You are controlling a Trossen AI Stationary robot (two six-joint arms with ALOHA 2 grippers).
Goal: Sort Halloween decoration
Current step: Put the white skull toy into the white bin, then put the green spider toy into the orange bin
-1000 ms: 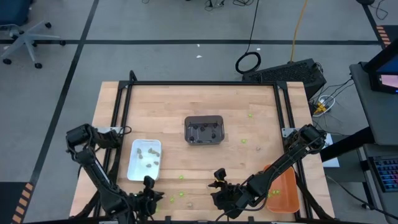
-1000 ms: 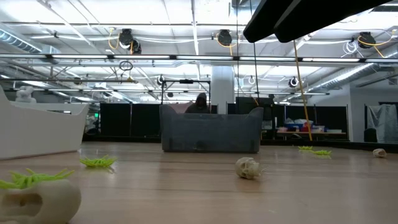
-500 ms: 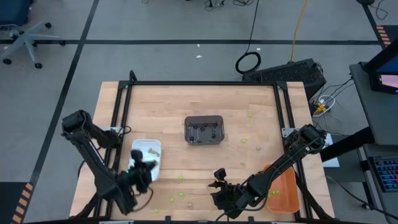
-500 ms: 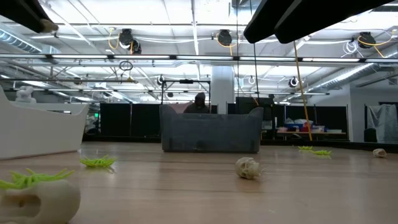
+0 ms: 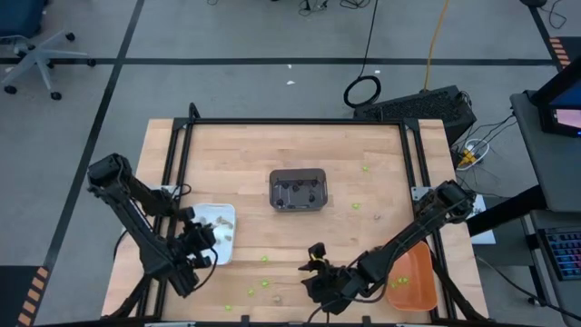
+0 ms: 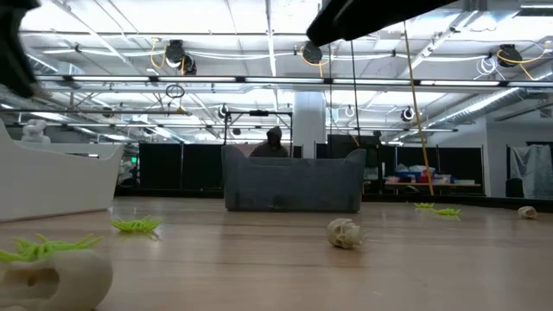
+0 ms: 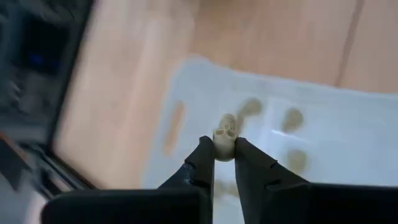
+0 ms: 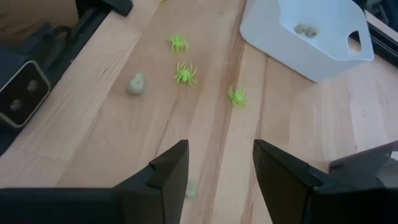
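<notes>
No readable text in any view.
No lettering, label, brand, number or sign can be made out on any surface shown, whether close to either pincer or farther off from both of them.

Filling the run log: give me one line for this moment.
left gripper: shut on tan skull, over white tray | right gripper: open, above table, holding nothing | green spiders: loose on table
</notes>
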